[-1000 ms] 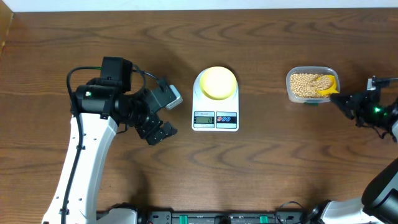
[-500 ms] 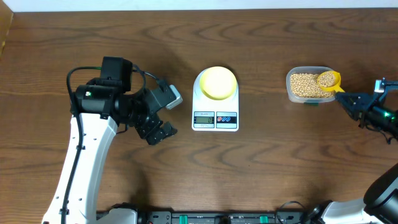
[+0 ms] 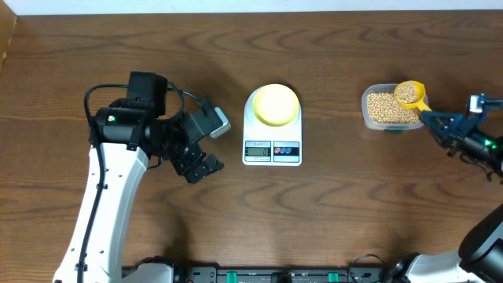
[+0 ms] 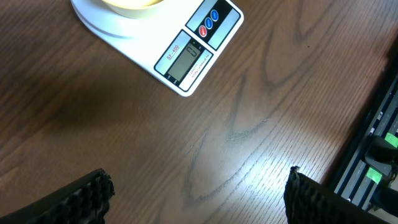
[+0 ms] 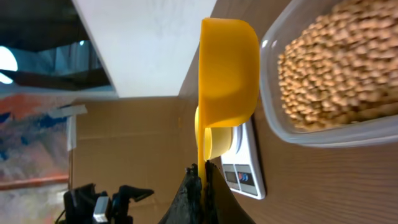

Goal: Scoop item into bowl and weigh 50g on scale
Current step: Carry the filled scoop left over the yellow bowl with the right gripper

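Note:
The pale yellow bowl [image 3: 274, 104] sits on the white scale [image 3: 272, 152], mid-table. The scale's display and buttons show in the left wrist view [image 4: 189, 53], the bowl's edge at the top [image 4: 130, 5]. Tan beans [image 3: 383, 107] fill a clear tub [image 3: 367, 116] at right. My right gripper [image 3: 437, 122] is shut on the handle of a bright yellow scoop [image 3: 409, 95] holding beans, lifted above the tub's right end. In the right wrist view the scoop [image 5: 227, 74] stands beside the beans [image 5: 336, 74]. My left gripper [image 3: 198, 167] is open and empty, left of the scale.
Black equipment with green lights lies along the table's front edge [image 4: 379, 155]. A white wall borders the far edge [image 3: 251, 6].
My right gripper has lifted the scoop, loaded with beans, up out of the tub and shifted it slightly. The left arm has not moved.

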Robot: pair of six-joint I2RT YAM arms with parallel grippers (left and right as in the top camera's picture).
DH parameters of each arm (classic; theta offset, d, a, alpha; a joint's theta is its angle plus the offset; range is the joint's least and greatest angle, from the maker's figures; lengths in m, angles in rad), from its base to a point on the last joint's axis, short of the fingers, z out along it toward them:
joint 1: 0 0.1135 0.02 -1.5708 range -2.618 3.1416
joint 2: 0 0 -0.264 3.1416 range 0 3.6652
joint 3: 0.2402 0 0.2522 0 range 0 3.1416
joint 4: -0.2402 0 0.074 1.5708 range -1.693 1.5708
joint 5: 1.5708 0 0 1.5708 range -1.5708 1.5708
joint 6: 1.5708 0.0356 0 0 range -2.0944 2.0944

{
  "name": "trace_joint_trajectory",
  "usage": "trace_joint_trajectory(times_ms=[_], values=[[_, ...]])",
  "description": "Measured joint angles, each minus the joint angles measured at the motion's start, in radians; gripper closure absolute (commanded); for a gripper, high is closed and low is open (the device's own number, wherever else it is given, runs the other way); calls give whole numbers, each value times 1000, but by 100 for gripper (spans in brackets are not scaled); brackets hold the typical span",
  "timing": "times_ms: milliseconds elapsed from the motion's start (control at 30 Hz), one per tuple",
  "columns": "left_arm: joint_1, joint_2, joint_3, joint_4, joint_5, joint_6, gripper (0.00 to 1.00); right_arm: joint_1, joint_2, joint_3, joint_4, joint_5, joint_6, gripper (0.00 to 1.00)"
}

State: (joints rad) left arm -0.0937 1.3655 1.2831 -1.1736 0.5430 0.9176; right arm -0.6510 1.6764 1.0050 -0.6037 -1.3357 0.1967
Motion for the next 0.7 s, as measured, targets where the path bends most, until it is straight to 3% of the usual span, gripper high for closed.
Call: trace_joint_trajectory(times_ms=[433, 700], values=[[0, 0, 0, 0, 0, 0, 10, 137, 0, 0, 31, -19, 9, 99], [0, 0, 0, 0, 0, 0, 10, 250, 0, 0, 178, -21, 111, 99]])
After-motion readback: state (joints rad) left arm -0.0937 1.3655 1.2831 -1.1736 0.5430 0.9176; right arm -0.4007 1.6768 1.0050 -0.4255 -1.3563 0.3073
